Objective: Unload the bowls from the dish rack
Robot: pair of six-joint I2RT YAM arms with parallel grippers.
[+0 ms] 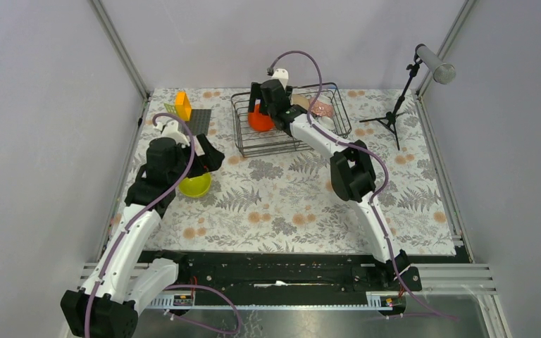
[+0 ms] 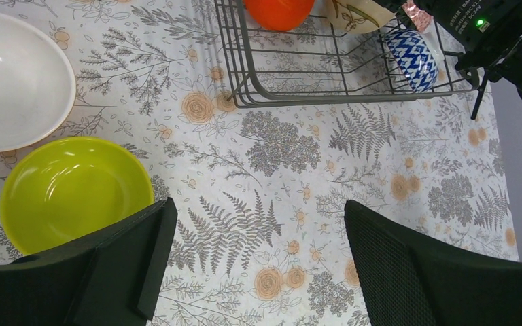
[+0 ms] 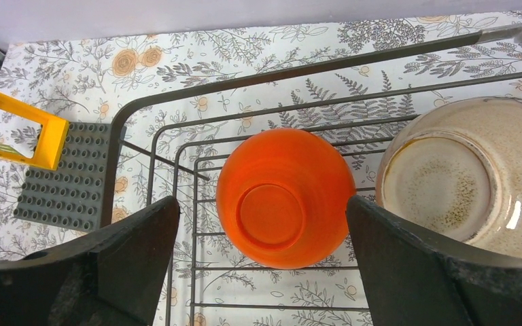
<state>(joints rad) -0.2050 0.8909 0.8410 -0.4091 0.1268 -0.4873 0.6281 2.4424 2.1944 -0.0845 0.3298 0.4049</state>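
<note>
While the right gripper (image 3: 259, 221) hangs with its two black fingers wide apart and holds nothing, an orange bowl (image 3: 282, 197) sits right below the gap, in the middle of the right wrist view. The bowl is upside down, with its flat round bottom facing up. It rests on the wires of the dish rack (image 3: 119, 129), near the rack's left corner. It is round, so no side is longer than another. I think the fingers need to go straight down around it. A pale brown bowl (image 3: 448, 176) sits just beside it at the right edge. In the top view the right arm reaches into the rack at the upper middle, so it is the nearer arm. The left gripper (image 2: 258, 224) is open too and holds nothing. A yellow-green bowl (image 2: 68, 190) and a white bowl (image 2: 13, 81) lie on the table at the left of its view, well apart from the rack.
</note>
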